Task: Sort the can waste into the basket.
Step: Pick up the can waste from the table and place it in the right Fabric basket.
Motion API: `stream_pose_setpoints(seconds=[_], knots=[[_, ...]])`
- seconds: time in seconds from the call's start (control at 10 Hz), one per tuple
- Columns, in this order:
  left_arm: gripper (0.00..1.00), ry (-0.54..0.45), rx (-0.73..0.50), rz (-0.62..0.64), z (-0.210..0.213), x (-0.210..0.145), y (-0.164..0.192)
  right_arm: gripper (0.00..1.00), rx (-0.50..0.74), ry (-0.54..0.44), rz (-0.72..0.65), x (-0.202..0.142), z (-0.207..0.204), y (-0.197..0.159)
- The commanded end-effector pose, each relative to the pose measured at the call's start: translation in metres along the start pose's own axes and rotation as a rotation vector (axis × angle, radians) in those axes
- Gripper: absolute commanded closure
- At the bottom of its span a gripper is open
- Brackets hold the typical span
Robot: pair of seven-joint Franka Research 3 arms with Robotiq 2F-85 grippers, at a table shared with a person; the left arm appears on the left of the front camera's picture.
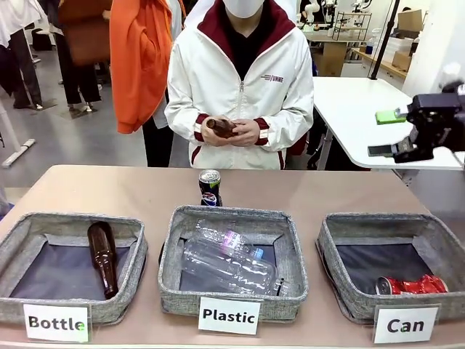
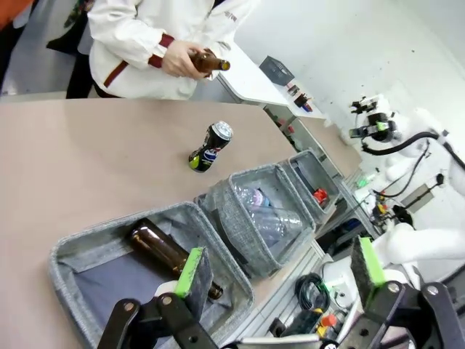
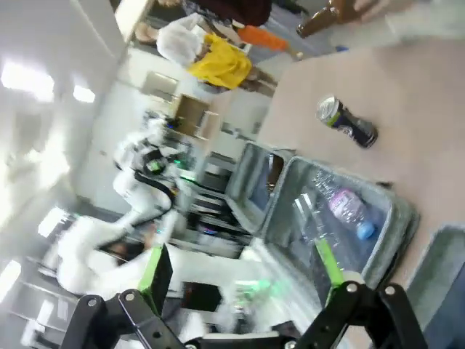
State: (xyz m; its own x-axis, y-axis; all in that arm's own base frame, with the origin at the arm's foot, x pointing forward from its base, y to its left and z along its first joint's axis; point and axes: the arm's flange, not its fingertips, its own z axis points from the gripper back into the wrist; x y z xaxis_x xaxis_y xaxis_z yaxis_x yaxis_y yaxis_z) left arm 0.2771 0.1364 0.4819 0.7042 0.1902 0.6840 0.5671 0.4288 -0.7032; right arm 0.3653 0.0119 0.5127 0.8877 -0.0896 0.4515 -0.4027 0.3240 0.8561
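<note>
Tan desk. At four o'clock on it, the grey Can basket holds a crushed red can. The Plastic basket sits centre. At its twelve o'clock a Pepsi can stands upright, probably light, thin-walled and slippery, best pinched mid-body. Left fingers and right fingers are spread, empty.

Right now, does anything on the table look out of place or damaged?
The dark blue-black Pepsi can stands upright on the bare table behind the grey woven basket labelled Plastic, not in any basket. The red metal can lying in the grey basket labelled Can is crushed.
</note>
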Motion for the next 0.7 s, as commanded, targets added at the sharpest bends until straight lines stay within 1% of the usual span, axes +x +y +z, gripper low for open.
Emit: stream_pose_setpoints(seconds=[0.0, 0.1, 0.2, 0.3, 0.4, 0.5, 0.6], knots=[[0.0, 0.003, -0.007, -0.007, 0.001, 0.0, -0.002, 0.0, -0.183, -0.01, 0.285, 0.012, -0.058, -0.016], [0.0, 0.003, -0.007, -0.007, 0.001, 0.0, -0.002, 0.0, -0.187, 0.037, 0.303, 0.021, -0.09, -0.033], [0.0, 0.003, -0.007, -0.007, 0.001, 0.0, -0.002, 0.0, -0.214, 0.044, 0.323, 0.03, -0.113, -0.039], [0.0, 0.003, -0.007, -0.007, 0.001, 0.0, -0.002, 0.0, -0.202, 0.051, 0.361, 0.035, -0.125, -0.045], [0.0, 0.003, -0.007, -0.007, 0.001, 0.0, -0.002, 0.0, -0.193, 0.069, 0.431, 0.037, -0.136, -0.059], [0.0, 0.003, -0.007, -0.007, 0.001, 0.0, -0.002, 0.0, -0.229, 0.067, 0.472, 0.036, -0.149, -0.075], [0.0, 0.001, 0.001, 0.001, 0.0, 0.0, 0.0, 0.0, -0.235, 0.045, 0.483, 0.036, -0.149, -0.07]])
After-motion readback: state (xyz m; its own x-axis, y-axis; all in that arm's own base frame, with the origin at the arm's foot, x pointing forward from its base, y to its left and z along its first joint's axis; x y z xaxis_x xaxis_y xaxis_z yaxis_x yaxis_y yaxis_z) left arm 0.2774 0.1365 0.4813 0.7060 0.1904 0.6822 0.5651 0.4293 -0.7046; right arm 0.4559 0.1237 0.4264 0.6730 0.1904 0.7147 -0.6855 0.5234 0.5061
